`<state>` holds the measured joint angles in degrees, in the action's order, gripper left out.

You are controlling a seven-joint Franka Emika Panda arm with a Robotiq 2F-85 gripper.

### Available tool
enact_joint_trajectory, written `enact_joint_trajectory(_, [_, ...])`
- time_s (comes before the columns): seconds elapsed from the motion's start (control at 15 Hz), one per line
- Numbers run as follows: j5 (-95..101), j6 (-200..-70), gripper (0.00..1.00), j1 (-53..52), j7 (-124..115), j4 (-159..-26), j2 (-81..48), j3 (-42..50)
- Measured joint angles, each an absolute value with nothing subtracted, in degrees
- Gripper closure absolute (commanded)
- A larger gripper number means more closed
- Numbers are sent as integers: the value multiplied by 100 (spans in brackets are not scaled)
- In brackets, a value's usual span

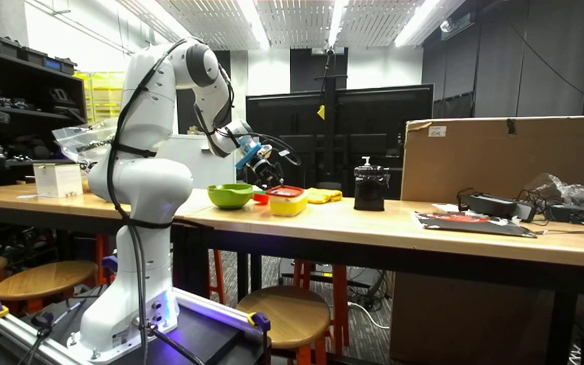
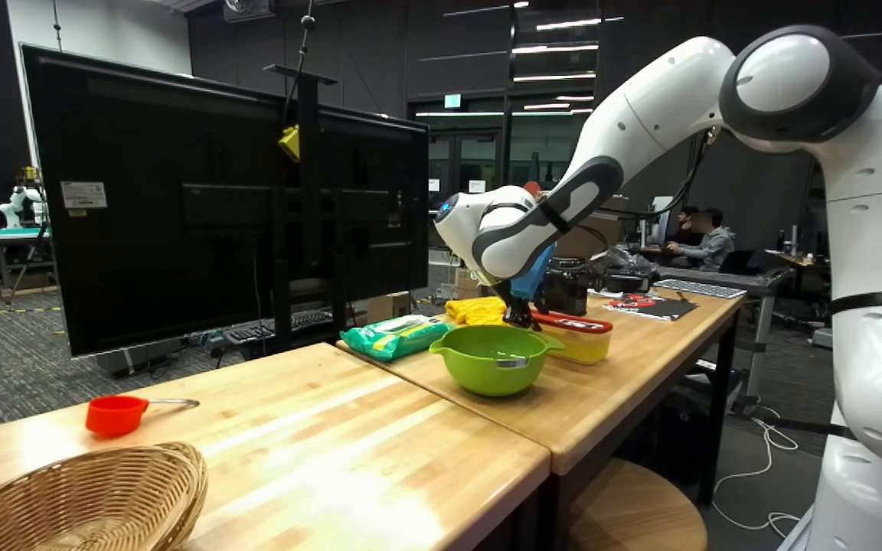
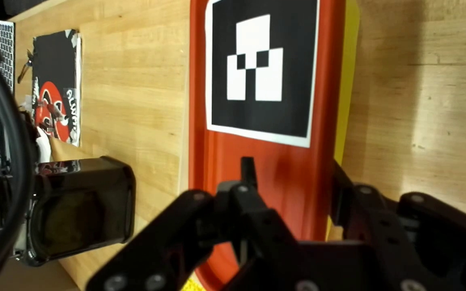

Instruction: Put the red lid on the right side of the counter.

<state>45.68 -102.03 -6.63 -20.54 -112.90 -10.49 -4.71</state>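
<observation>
The red lid (image 1: 284, 191) sits flat on a yellow tub (image 1: 289, 206) on the light-wood counter (image 1: 353, 220). It looks oblong with rounded ends, not round. It also shows in an exterior view (image 2: 575, 323). In the wrist view the red lid (image 3: 273, 155) carries a black-and-white marker and fills the middle. My gripper (image 3: 291, 169) is open and empty, with one finger over the lid and the other just past its long edge. In both exterior views my gripper (image 1: 275, 181) is low at the lid's far side. I cannot tell whether it touches.
A green bowl (image 2: 496, 360) stands beside the tub, with a small red piece (image 1: 260, 198) between them. A yellow cloth (image 1: 324, 195) lies behind. A black jar (image 1: 369, 188) and a black folder (image 1: 472, 223) are farther right. Green wipes (image 2: 395, 337) lie by the bowl.
</observation>
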Motion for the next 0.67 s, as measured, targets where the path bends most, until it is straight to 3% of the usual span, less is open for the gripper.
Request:
enact_joint_trajectory(0.13, [4568,-10226,99,-663,-2053,-11278,-1062,-469])
enact_joint_trajectory(0.2, [4568,-10233,100,-663,-2053,-11264,-1075,-469])
enact_joint_trajectory(0.67, [4568,-10228,96,-669,-2049,-11136,-1104,-463])
